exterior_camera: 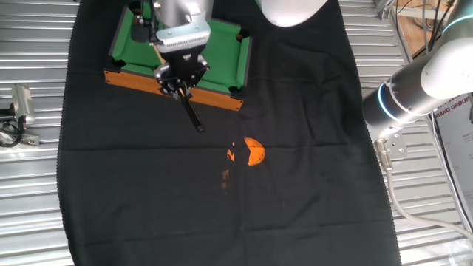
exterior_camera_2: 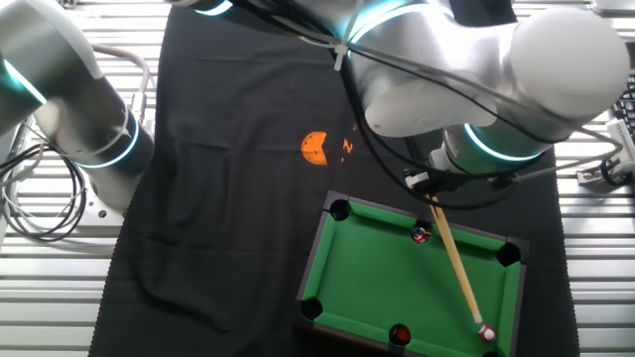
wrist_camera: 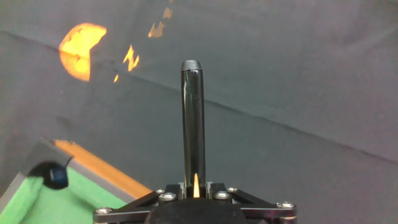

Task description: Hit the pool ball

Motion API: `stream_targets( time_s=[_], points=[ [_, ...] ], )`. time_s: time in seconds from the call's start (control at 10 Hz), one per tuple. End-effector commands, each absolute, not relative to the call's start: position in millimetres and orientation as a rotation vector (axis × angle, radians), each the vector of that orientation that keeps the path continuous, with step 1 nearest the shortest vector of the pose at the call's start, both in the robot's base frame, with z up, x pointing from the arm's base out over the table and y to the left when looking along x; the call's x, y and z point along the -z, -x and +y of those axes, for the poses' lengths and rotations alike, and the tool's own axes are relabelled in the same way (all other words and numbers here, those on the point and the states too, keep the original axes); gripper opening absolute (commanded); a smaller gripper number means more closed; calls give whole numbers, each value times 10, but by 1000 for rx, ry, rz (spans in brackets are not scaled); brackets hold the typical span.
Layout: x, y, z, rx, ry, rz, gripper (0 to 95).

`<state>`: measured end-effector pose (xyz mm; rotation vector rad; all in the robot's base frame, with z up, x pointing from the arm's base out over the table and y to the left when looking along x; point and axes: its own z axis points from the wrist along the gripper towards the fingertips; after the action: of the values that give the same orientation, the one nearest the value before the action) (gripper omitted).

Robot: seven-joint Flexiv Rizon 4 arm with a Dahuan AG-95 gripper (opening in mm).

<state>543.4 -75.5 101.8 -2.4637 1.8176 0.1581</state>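
Taken from the other fixed view, starting at the left: a green toy table [exterior_camera_2: 377,268] on black cloth [exterior_camera_2: 218,198], with a darker red ball [exterior_camera_2: 399,335] by the near rail and another small ball [exterior_camera_2: 421,235] toward the far rail.

Further right, a wooden cue [exterior_camera_2: 456,268] slanting from far to near across the felt. Gripper [exterior_camera: 179,83] closed narrow on the cue's dark butt, pinching it firmly, clearest in the hand view.

Rightmost, close to the near-right corner pocket: the pool ball [exterior_camera_2: 487,334], tiny, bright red with a round white spot. Sits right at the cue tip, touching or just shy of it; too small to tell which.

Reads as the strike itself in hand, with the aim already set. Calls next for a short push straight along the cue's line, kept low and level so as not to ride over the ball or dig into the felt.
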Motion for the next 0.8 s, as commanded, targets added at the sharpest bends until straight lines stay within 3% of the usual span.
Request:
stream_targets(
  time_s=[0.1, 0.8],
  points=[
    [-1021, -5450, -745, -164, 2457, 1825, 0],
    [-1052, -5514, -726, -188, 2434, 1772, 0]
  ],
)
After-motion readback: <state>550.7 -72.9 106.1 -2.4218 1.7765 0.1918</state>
